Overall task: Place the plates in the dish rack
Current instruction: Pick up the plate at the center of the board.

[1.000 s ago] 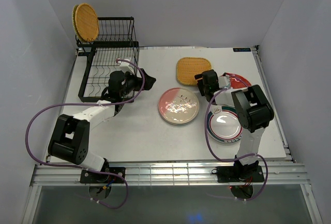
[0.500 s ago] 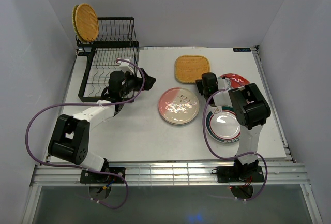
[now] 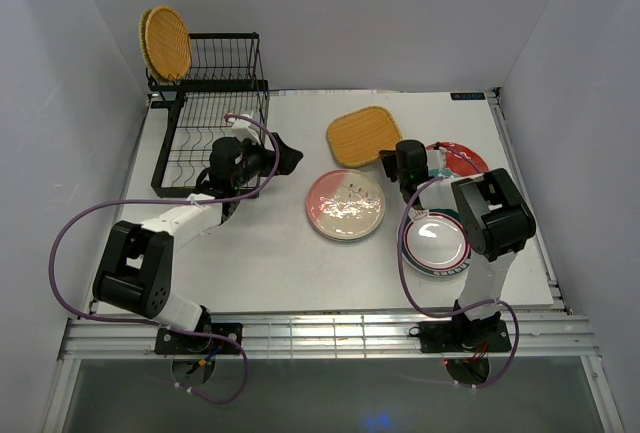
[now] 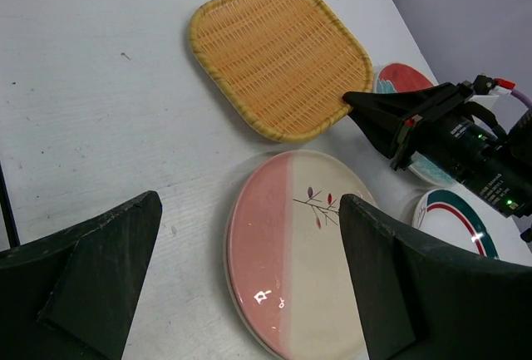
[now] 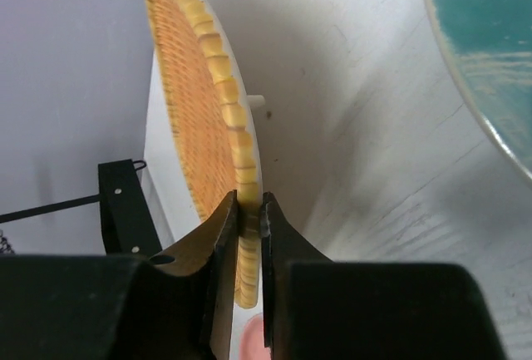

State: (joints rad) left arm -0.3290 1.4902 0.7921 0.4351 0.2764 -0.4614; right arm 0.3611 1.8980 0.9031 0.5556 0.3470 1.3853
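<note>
The rounded-square yellow woven plate [image 3: 360,136] [image 4: 278,56] lies behind the pink-and-white plate [image 3: 345,204] [image 4: 303,252]. My right gripper [image 3: 396,161] [image 5: 248,210] is shut on the near right rim of the woven plate [image 5: 204,110], which tilts up from the table. My left gripper [image 3: 285,156] [image 4: 248,210] hangs open and holds nothing, right of the black dish rack [image 3: 205,143], looking at the pink-and-white plate. A round woven plate [image 3: 166,42] stands on the rack's rear tier. The red plate with teal pattern [image 3: 462,158] [image 5: 482,52] and the white green-rimmed plate [image 3: 436,243] lie under the right arm.
White walls close in the table on the left, back and right. The table's right edge [image 3: 530,213] runs just beyond the red plate. Purple cables [image 3: 70,243] loop beside both arm bases.
My right gripper has shut on the square woven plate's rim. The plate has shifted left and turned, its gripped edge now raised. The left arm has not moved.
</note>
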